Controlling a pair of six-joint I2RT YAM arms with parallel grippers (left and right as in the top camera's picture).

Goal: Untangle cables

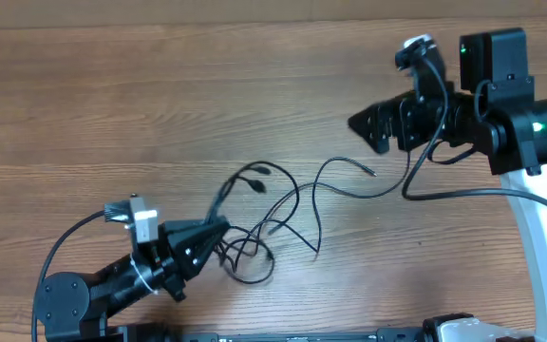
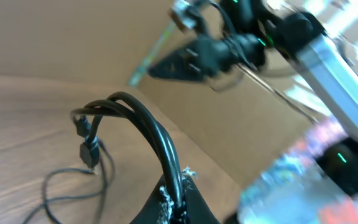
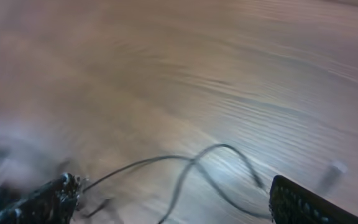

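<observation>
Overhead: the cables (image 1: 259,223) lie tangled in the middle of the table (image 1: 112,95). The knot runs rightward from the left gripper (image 1: 218,231), whose tips are at its left edge. The right gripper (image 1: 361,123) hangs well apart, up and to the right.

Left wrist: the jaws pinch a loop of cord that arches upward.

Right wrist, blurred: the fingers seem spread wide and empty, with strands lying below.
</observation>
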